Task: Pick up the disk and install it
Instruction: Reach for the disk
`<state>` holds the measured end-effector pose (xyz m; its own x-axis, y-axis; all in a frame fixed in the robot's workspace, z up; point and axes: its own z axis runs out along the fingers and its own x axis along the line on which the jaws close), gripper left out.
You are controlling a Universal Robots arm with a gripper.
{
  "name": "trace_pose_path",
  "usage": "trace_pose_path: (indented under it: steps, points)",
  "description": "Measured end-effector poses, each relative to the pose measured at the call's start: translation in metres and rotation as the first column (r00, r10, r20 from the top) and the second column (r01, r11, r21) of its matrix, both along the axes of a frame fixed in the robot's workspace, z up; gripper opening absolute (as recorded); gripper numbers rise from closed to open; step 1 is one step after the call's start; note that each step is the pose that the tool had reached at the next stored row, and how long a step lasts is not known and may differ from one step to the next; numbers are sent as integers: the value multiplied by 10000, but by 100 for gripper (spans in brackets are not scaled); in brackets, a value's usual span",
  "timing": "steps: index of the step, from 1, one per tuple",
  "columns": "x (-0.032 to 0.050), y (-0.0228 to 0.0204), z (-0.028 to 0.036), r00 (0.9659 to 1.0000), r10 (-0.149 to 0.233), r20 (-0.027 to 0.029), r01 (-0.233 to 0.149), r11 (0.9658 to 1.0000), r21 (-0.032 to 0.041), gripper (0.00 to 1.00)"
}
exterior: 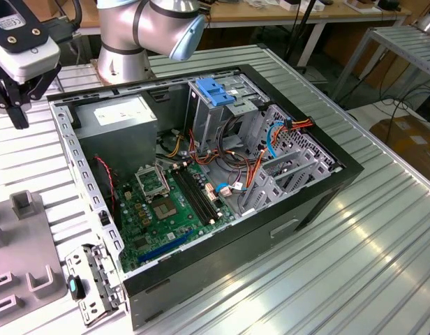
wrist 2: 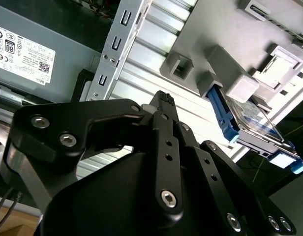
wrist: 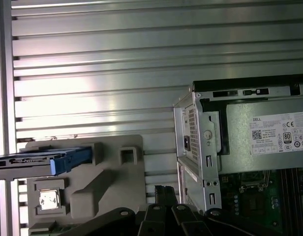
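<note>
Silver metal ribs make up the bench (exterior: 354,230), and an open computer case (exterior: 201,255) lies in the middle of it. The disk (wrist 2: 252,120), dark with blue rails, sits in a slot of the grey holder (wrist 2: 215,29), which lies on the bench just beside a corner of the case. The black gripper (wrist 2: 164,98) hangs above the bench between holder and case, not touching the disk, its fingers pressed together with nothing in them.
</note>
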<state>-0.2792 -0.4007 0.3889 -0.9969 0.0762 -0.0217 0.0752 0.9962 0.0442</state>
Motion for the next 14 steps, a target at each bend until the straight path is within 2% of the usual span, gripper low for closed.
trace_pose_path:
  steps: [14]
  points:
    - [-84,-3,0,10000,0,-1,0,10000,-1,11]
